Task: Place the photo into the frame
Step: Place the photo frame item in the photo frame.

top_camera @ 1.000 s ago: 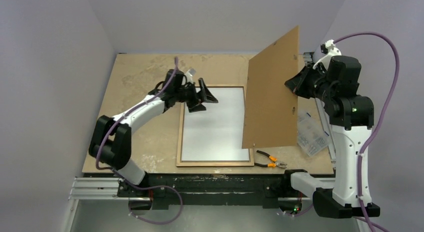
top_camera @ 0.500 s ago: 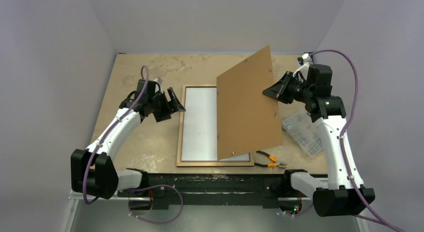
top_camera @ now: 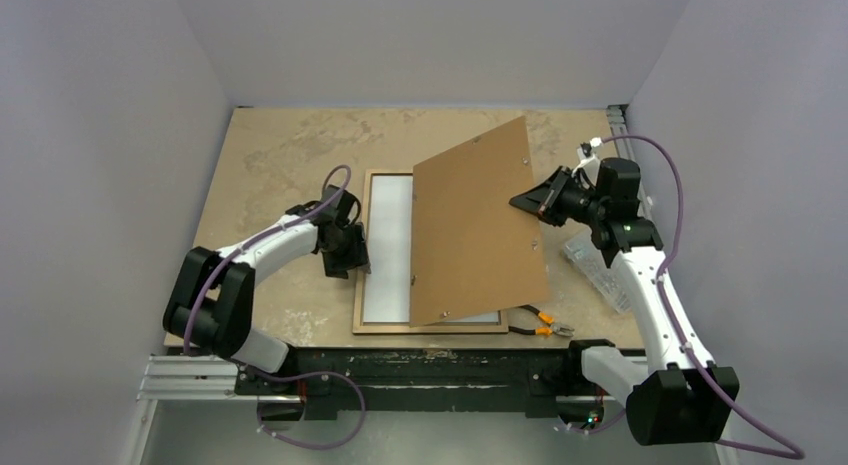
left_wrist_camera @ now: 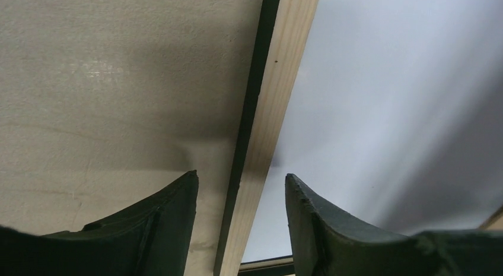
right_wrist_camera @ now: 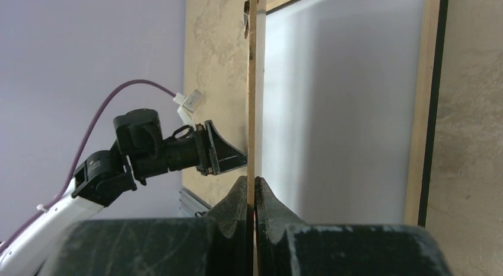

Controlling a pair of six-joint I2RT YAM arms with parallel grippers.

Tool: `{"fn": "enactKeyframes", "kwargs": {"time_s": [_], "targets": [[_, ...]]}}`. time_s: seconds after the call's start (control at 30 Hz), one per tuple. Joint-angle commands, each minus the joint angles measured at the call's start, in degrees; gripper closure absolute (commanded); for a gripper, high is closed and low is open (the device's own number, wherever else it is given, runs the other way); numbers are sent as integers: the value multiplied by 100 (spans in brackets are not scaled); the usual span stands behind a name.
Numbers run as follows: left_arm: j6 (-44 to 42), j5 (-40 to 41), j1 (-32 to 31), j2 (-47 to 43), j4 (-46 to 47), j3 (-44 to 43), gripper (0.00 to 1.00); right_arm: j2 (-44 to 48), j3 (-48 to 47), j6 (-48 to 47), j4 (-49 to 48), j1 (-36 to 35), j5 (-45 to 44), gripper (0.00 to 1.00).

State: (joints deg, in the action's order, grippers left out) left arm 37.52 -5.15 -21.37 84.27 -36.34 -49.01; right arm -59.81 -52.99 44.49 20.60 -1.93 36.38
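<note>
The frame (top_camera: 359, 285) lies back-up on the table, light wood rails showing. The photo (top_camera: 390, 247) lies inside it, white reverse up. My right gripper (top_camera: 522, 200) is shut on the right edge of the brown backing board (top_camera: 475, 225), held tilted over the frame's right part. The right wrist view shows the board edge-on (right_wrist_camera: 253, 80) between my fingers (right_wrist_camera: 251, 180), with the photo (right_wrist_camera: 344, 110) and a frame rail (right_wrist_camera: 421, 110) below. My left gripper (top_camera: 350, 260) is open, straddling the frame's left rail (left_wrist_camera: 285, 80) in its wrist view (left_wrist_camera: 241, 175), beside the photo (left_wrist_camera: 385, 98).
Orange-handled pliers (top_camera: 540, 320) lie by the frame's near right corner. A clear box of small parts (top_camera: 600, 265) lies on the table to the right, under my right arm. My left arm (right_wrist_camera: 148, 151) shows beyond the board in the right wrist view.
My right gripper has swung the backing board down from near upright and leftward over the frame. My left gripper has moved from above the photo's top to the frame's left rail.
</note>
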Motion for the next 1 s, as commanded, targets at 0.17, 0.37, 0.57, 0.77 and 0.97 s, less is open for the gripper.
{"fn": "enactKeyframes", "kwargs": {"time_s": [0.17,0.37,0.57,0.77,0.97], "targets": [[159,98,-235,453,420,-3,59,199,322,251,-1044,-114,361,100],[211,-38,-271,516,497,19,77,113,597,318,-1381,-211,336,100],[369,-255,-289,359,612,111,81,56,776,382,-1606,-319,311,100],[495,-428,-289,52,663,198,67,63,857,453,-1792,-390,300,100],[571,-502,-202,-257,606,228,42,62,943,593,-2030,-467,308,100]]}}
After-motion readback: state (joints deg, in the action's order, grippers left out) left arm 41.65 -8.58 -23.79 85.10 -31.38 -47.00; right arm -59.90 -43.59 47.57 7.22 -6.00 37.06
